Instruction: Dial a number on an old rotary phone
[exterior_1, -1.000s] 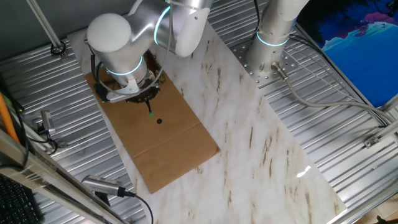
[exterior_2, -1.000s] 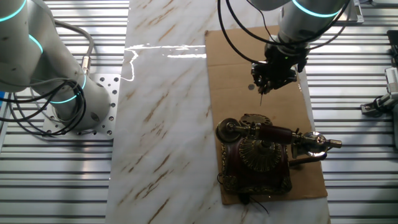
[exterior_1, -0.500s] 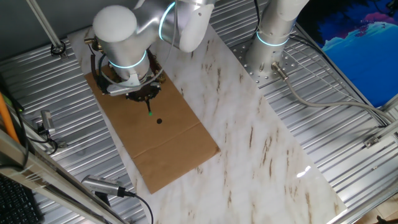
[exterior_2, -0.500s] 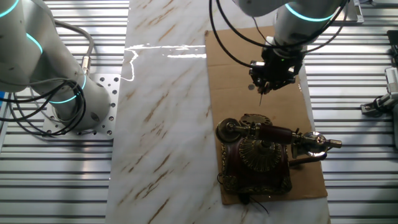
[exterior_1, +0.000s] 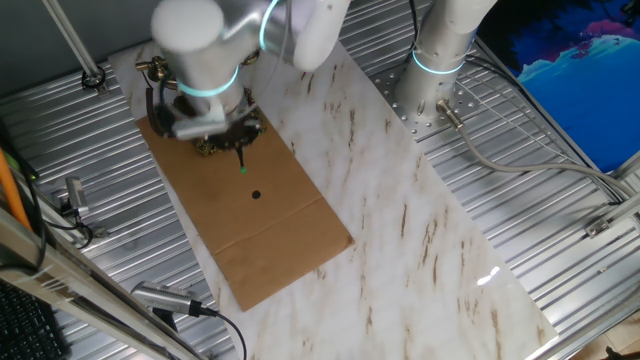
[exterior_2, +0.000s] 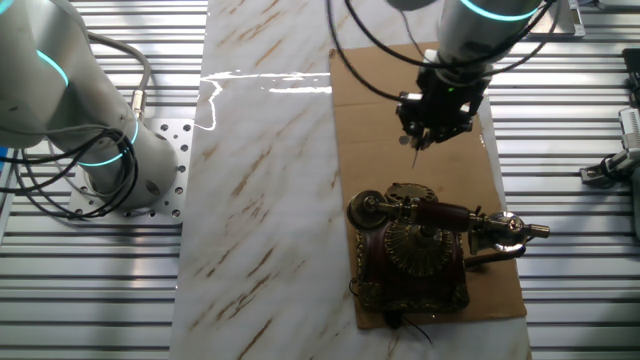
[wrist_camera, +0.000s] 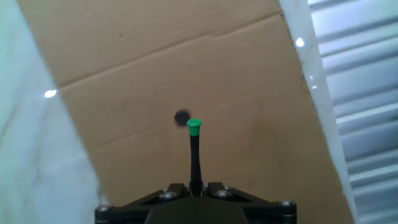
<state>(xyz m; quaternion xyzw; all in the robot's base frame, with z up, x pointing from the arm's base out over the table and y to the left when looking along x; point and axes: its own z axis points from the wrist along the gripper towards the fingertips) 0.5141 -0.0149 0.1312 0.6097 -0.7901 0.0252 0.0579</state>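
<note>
Jaws: clenched on the thin black stick, seen in the hand view with the stick standing straight out from between them; gripper hangs above the cardboard sheet.
Stick: black shaft, green tip pointing down at the cardboard; in one fixed view the tip shows just below the gripper.
Dark spot: small round mark on the cardboard, just beside the green tip in the hand view; in one fixed view it lies a little past the tip, away from the jaws.
Phone: old rotary phone sits on the same cardboard, apart from the jaws, at the sheet's end toward the other fixed camera; round dial faces up, handset lies across its cradle on the side nearest the jaws.
Desk: white marble-patterned top carrying the cardboard, with ribbed metal on either side.
</note>
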